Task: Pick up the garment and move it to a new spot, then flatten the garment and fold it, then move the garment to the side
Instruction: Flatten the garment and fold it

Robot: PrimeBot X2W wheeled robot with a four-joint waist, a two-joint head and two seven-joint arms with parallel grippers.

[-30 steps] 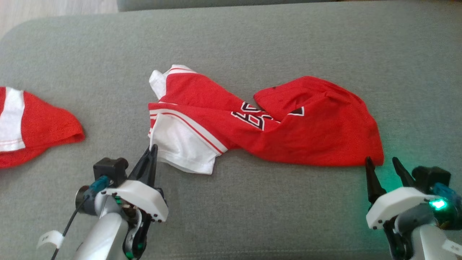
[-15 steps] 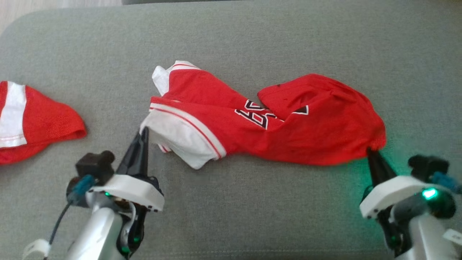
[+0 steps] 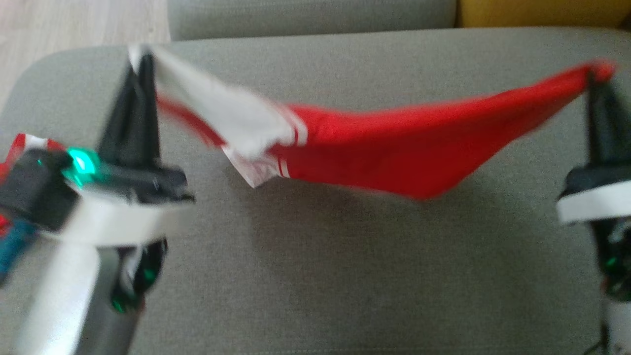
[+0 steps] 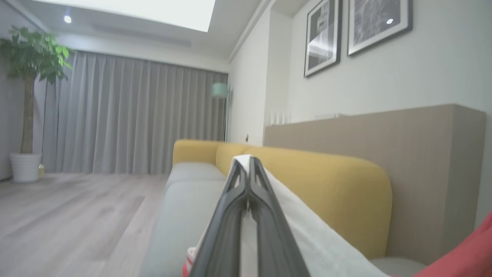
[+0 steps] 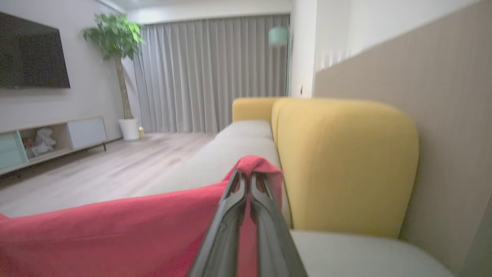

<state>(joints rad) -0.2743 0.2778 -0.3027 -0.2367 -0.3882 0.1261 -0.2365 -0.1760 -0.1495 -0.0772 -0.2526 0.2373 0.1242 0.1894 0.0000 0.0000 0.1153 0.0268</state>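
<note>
Since half a second ago, both arms are lifting the garment (image 3: 384,158) off the sofa seat (image 3: 345,276). In the head view it is hanging between them and sagging; it seems light, soft and limp, so corners are good holds. The left gripper (image 3: 143,61) is clamping the white corner, the right gripper (image 3: 594,81) the red one. Another red-white cloth (image 3: 24,142) is lying beside the left arm. In the left wrist view, a yellow backrest (image 4: 326,177) is standing near. In the right wrist view, red fabric is wrapping the closed tips.

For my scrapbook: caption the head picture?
Left gripper and right gripper hold the garment stretched above the sofa.
</note>
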